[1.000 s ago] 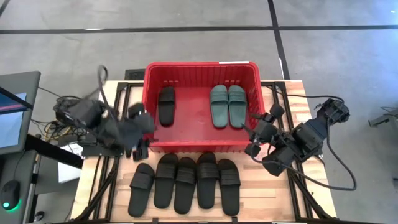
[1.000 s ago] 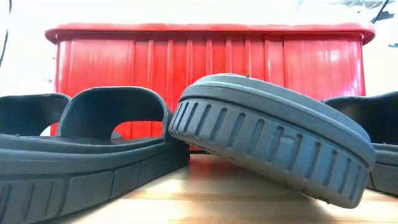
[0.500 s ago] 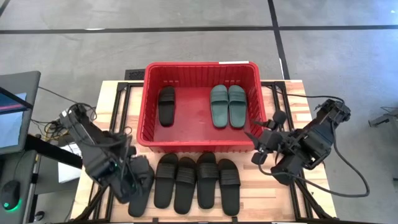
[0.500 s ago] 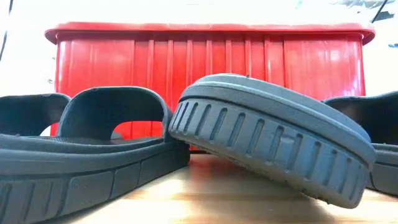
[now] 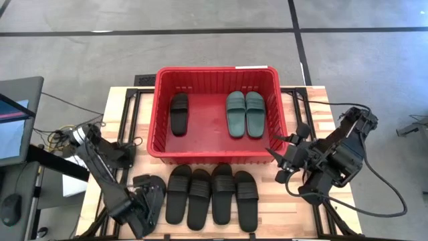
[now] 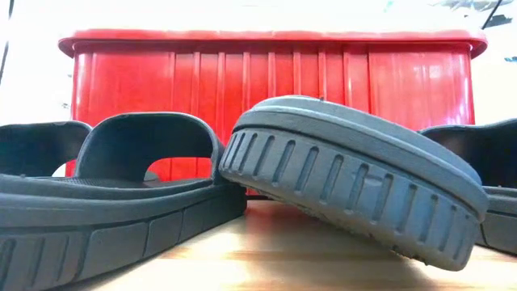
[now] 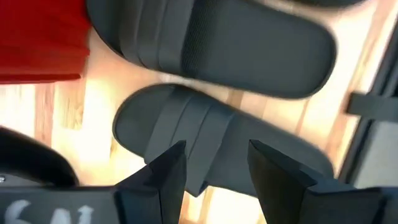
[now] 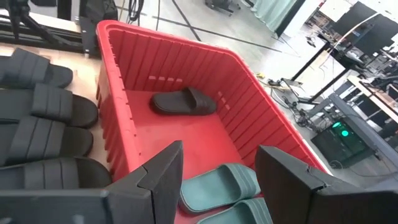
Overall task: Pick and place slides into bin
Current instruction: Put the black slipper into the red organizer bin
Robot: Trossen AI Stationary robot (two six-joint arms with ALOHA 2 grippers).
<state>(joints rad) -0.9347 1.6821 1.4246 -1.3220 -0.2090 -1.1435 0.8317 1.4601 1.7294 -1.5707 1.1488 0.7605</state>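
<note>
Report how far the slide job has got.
Done: one black slide and the teal-green pair lie in the red bin.
In hand: the left tool is open over the leftmost black slide on the table, not yet gripping.
Left: five black slides in the row. The right tool waits, open, beside the bin.

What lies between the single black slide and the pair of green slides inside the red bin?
Only bare red bin floor. The high view shows the black slide apart from the green slides with nothing between them.
</note>
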